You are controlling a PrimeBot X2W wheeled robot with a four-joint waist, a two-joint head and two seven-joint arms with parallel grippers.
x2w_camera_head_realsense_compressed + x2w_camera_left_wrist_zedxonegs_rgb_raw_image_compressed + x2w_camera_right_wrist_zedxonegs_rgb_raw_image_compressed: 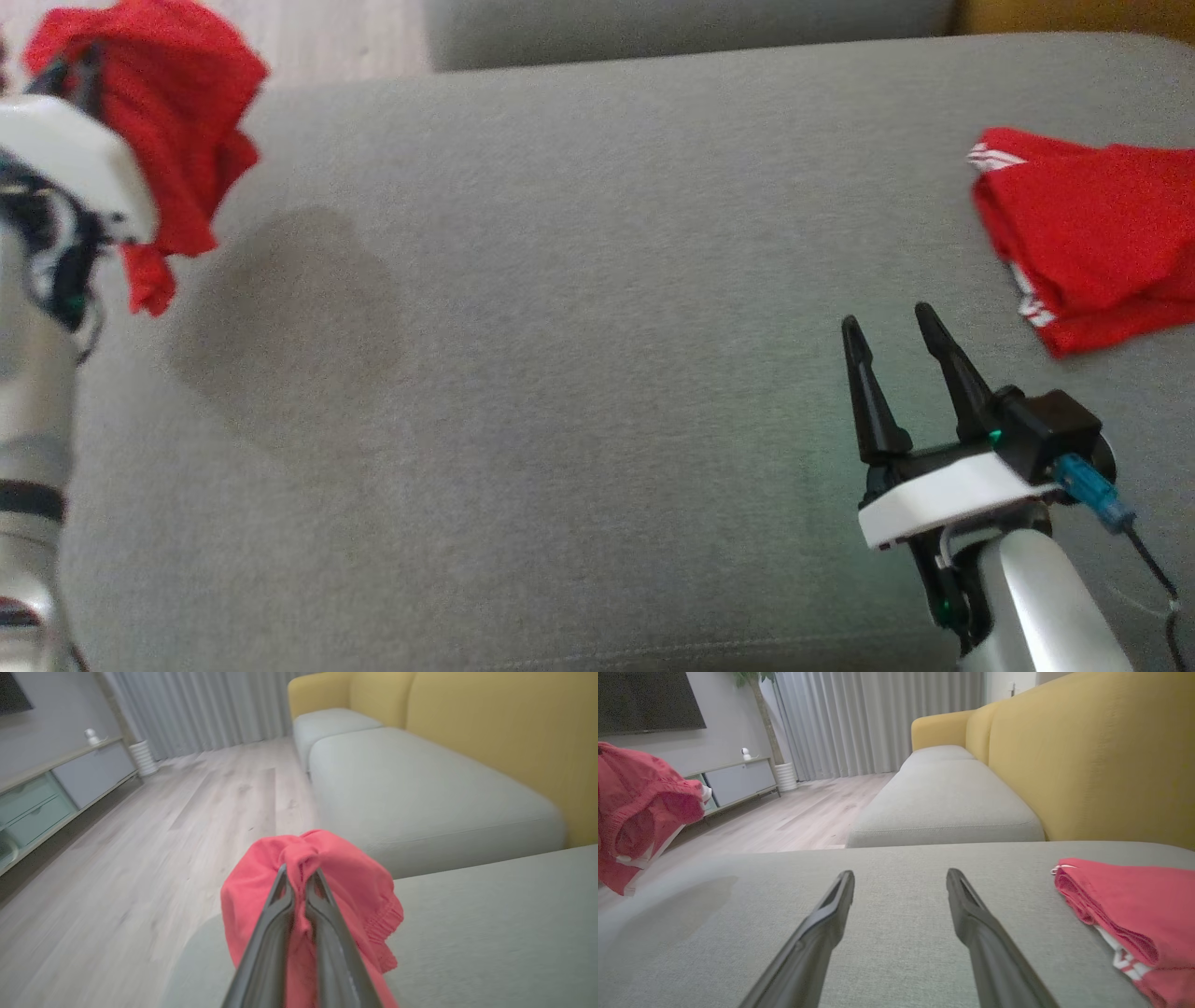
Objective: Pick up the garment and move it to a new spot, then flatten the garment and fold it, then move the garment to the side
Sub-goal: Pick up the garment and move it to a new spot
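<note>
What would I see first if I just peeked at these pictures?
The bright red cloth jumps out first: it hangs bunched up at the top left, pinched in the left fingers above the grey sofa. Next comes a second red cloth, folded, with white stripes, lying on the sofa at the right. The right fingers stand spread open beside it, holding nothing.

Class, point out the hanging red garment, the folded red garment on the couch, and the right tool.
Hanging red garment [359, 882]: left wrist view, bunched cloth near its top.
Folded red garment [1092, 233]: head view, its flat top layer.
Right tool [887, 315]: head view, midway between its fingertips.
</note>
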